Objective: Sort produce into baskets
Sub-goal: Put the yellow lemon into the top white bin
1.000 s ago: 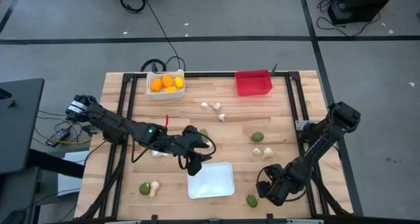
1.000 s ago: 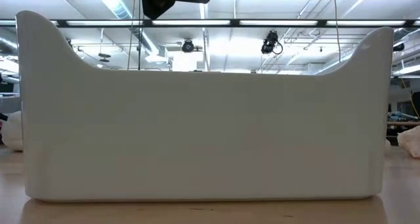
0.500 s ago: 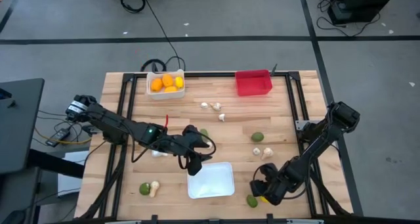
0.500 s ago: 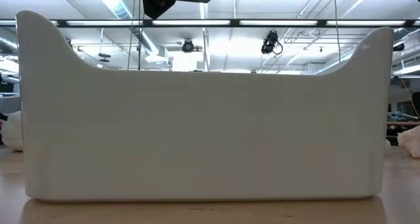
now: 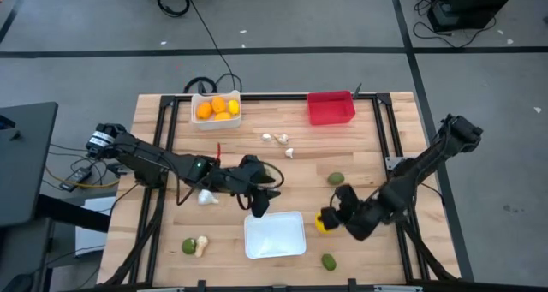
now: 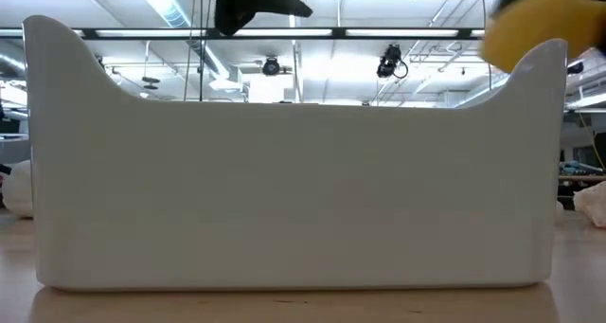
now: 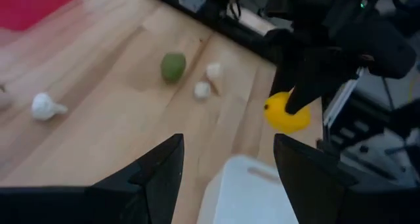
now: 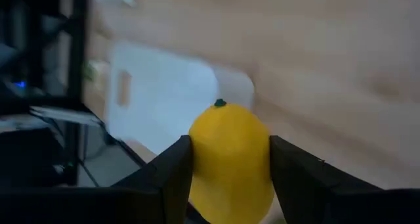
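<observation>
**Right arm carries a yellow fruit beside the white tray**

Your right gripper (image 5: 326, 221) has its two fingers closed on a yellow fruit (image 5: 323, 222), held clear of the table just off the right edge of the shallow white tray (image 5: 274, 235). The right wrist view shows the fruit (image 8: 230, 159) pinched between the two dark fingers, a small green stem tip on its far end, with the tray (image 8: 164, 92) on the boards beyond it. From table height the same fruit (image 6: 525, 25) shows above the tray's right corner.

Your left gripper (image 5: 259, 208) hangs just above the tray's upper left corner, its fingers (image 7: 154, 178) spread apart with nothing between them. The left wrist view looks past them to the tray's rim (image 7: 252, 198) and to the right arm with its yellow fruit (image 7: 287, 112).

The rest of the produce lies about the table. A green fruit (image 5: 336, 179) sits right of centre, another (image 5: 329, 261) near the front edge right of the tray, and a third (image 5: 188, 247) at front left, touching a garlic bulb (image 5: 202, 244). Three garlic bulbs (image 5: 279, 141) lie in a loose group below the back baskets, and one more (image 5: 206, 199) lies beside the left arm.

At the back, the deep white bin (image 5: 216, 119) holds orange and yellow fruits (image 5: 216, 109). The red bin (image 5: 330, 108) stands to its right, well apart.
</observation>
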Controlling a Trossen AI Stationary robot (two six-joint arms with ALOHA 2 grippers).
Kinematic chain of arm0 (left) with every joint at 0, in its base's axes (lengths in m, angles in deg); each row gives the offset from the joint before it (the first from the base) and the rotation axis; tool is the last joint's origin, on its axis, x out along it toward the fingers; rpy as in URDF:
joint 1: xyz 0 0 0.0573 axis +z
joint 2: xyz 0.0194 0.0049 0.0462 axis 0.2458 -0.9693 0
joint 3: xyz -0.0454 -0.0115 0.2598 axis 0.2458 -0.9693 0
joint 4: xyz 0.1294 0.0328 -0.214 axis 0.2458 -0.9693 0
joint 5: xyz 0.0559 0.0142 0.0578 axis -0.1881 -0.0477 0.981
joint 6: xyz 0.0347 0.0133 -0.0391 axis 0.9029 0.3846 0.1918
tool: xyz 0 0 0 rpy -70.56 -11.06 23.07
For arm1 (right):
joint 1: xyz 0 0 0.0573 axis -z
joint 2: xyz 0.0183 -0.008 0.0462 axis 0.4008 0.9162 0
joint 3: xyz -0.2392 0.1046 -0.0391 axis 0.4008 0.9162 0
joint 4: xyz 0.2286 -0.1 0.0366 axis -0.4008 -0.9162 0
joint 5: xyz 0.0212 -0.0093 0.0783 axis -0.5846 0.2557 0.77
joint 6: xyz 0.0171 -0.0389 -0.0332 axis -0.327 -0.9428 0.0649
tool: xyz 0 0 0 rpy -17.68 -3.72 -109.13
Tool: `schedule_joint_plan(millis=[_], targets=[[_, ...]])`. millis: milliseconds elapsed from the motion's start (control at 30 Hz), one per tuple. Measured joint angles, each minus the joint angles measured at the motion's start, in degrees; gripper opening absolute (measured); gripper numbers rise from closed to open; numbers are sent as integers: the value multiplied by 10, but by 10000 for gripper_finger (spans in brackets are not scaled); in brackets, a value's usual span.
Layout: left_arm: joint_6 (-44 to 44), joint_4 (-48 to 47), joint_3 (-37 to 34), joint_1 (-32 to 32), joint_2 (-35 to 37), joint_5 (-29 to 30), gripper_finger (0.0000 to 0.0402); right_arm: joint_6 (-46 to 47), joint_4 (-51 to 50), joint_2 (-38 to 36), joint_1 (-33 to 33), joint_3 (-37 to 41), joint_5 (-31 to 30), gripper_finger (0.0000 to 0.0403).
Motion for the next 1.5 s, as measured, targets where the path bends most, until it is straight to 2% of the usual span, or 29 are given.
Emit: schedule_joint_plan(millis=[167, 400, 600, 767, 900, 1033, 1233, 1500], targets=[[0, 55, 0, 21, 0, -11, 249, -118, 1, -46, 52, 0, -26, 194], [18, 115, 0, 52, 0, -15, 287, -313, 20, -99, 117, 0, -42, 194], [59, 161, 0, 82, 0, -23, 312, -389, 30, -136, 161, 0, -40, 194], [81, 220, 0, 114, 0, -72, 317, -437, 36, -150, 184, 0, -45, 194], [90, 231, 0, 140, 0, -103, 317, -516, 94, -150, 200, 0, -61, 194], [163, 241, 0, 153, 0, -119, 317, -614, 180, -150, 217, 0, -61, 194], [338, 279, 0, 143, 0, -124, 331, -665, 247, -150, 256, -1, -29, 194], [369, 278, 0, 142, 0, -117, 395, -701, 297, -150, 288, -1, 10, 194]])
